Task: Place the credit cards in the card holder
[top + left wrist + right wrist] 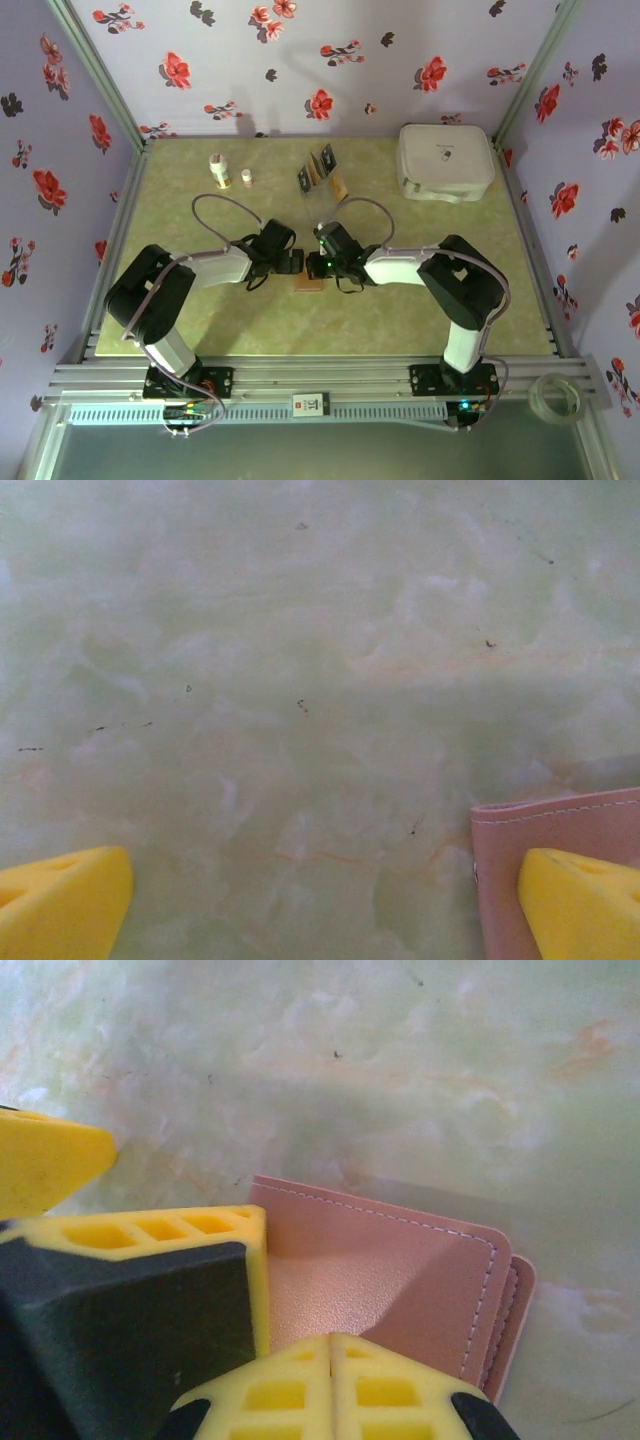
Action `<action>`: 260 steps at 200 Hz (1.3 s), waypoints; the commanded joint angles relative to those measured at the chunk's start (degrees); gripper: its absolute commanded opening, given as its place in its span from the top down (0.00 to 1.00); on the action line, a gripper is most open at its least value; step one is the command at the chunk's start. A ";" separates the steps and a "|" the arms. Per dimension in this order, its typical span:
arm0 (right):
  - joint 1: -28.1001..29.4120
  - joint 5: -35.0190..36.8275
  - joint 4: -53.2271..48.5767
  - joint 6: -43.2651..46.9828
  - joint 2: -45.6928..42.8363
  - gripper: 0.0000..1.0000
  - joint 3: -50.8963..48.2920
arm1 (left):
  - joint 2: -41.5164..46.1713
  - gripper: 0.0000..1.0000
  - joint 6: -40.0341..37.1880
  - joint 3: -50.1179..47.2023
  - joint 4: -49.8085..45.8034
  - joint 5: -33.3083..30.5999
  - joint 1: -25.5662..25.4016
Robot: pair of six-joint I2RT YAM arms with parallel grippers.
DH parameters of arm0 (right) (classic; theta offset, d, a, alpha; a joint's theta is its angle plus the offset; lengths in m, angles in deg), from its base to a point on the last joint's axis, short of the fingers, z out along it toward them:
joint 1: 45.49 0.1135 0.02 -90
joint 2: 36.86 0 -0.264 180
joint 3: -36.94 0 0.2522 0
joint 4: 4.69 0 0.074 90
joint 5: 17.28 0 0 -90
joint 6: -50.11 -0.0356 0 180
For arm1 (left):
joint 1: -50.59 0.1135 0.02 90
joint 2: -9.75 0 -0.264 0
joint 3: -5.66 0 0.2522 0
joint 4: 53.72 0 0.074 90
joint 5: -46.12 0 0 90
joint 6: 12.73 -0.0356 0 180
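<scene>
The reddish-brown card holder (308, 285) lies folded on the green marbled table (330, 335), between the two grippers, with no card visible in it. The dark credit cards (320, 170) stand upright at the far middle of the table, well apart from the holder. The left gripper (320, 900) is spread wide, one finger over the holder's corner. The right gripper (332, 1360) is clenched just above the holder, apparently gripping nothing. By the look of it, no card is loaded yet
</scene>
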 commanded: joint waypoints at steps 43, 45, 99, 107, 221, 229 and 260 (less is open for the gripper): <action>4.48 7.12 4.72 3.74 6.34 1.00 -15.21 | -2.34 0.00 1.83 -0.75 -3.03 0.22 -0.07; 4.54 7.29 5.31 3.67 6.44 1.00 -15.48 | -2.36 0.00 1.80 -0.80 -3.07 0.21 -0.07; 5.72 11.42 19.74 1.47 9.00 1.00 -23.14 | -1.92 0.00 2.88 -1.34 -3.60 -0.67 -0.07; 5.80 11.89 21.91 1.05 9.94 1.00 -24.20 | -1.90 0.00 3.15 -1.48 -3.60 -0.75 -0.08; 5.99 11.30 5.05 4.18 -0.59 0.49 -15.40 | 0.45 0.00 0.95 4.19 -7.33 -1.18 2.11; 5.94 11.24 1.88 4.79 -2.41 0.41 -12.82 | 1.26 0.00 0.41 4.92 -7.87 -1.13 3.07; 5.61 10.73 -9.56 7.51 -8.49 0.17 -2.57 | 6.79 0.00 -1.36 7.40 -9.89 0.65 8.60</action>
